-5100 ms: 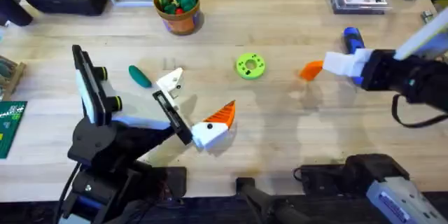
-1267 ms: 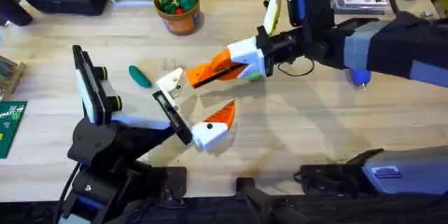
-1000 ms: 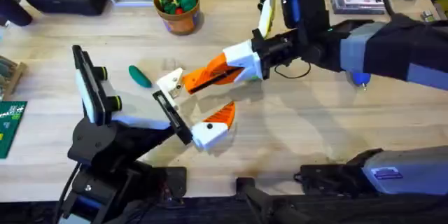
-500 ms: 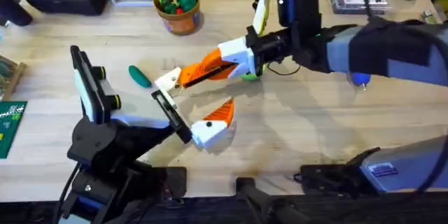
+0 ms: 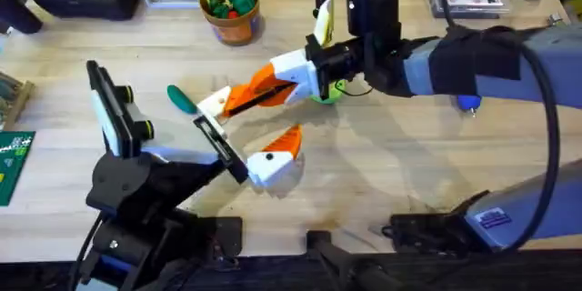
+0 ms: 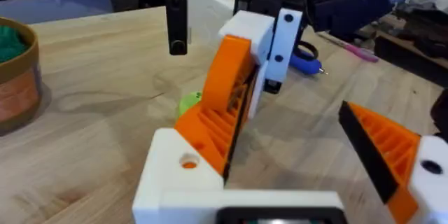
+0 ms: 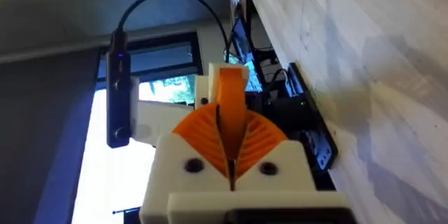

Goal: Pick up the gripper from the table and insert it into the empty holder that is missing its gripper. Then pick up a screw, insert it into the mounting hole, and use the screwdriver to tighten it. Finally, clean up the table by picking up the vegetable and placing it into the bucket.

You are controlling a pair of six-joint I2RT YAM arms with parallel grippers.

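Over the surface, right fingers (image 5: 296, 65): clamped on the orange gripper (image 5: 253, 94), reaching across the middle toward the left arm's side.
Gripper, overhead: tilted, thin tip between the right fingers, thick end touching the white holder (image 5: 216, 102).
Left fingers (image 5: 277, 150): spread wide, gripping nothing; one carries an orange wedge, the other side is the bare holder.
Vegetable (image 5: 180, 98): lying flat just beyond the holder, on the side away from the right fingers, clear of both pairs of fingers.
Bucket (image 5: 232, 9): well beyond the left fingers, toy pieces inside.
Screwdriver (image 5: 466, 102): far behind the right fingers, mostly hidden by that arm's sleeve.
Lime-green disc (image 5: 329, 93): partly hidden under the right fingers.

Left wrist, holder (image 6: 182, 182): close at the near edge, with a round hole on its upper face.
Gripper (image 6: 224, 108): slanting down onto the holder's inner edge, upper end pinched by the right fingers (image 6: 287, 35).
Left fingers (image 6: 392, 161): orange ribbed wedge well apart from the holder, wide gap between.
Screwdriver (image 6: 304, 59): on the surface behind the right fingers.
Bucket (image 6: 17, 77): off to the holder's side, near the edge.

Right wrist, right fingers (image 7: 259, 136): orange ribbed pads pressed together on the gripper (image 7: 229, 91), which stands straight out from between them.
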